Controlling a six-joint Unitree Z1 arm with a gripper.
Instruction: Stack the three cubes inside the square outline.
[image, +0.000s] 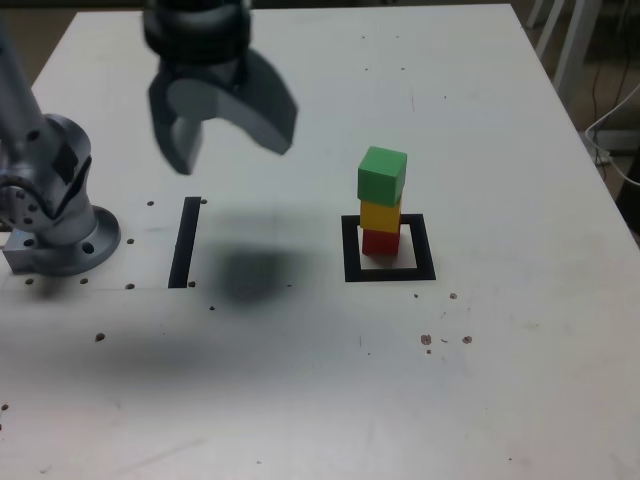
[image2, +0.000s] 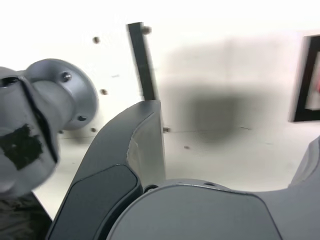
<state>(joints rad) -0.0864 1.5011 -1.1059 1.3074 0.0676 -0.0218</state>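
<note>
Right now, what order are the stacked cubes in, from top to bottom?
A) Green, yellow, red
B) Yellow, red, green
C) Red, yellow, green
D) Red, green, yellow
A, because the exterior view shows the green cube on top, the yellow cube in the middle and the red cube at the bottom, inside the black square outline.

Your cubes, green (image: 382, 178), yellow (image: 380, 216) and red (image: 380, 243), right of centre in the exterior view, look matt and smooth. Your worktop (image: 500, 350) has a faintly glossy finish. In the wrist view, your fingers (image2: 232, 145) look like smooth, satin grey plastic; the round base flange (image2: 86, 92), upper left, resembles satin metal.
</note>
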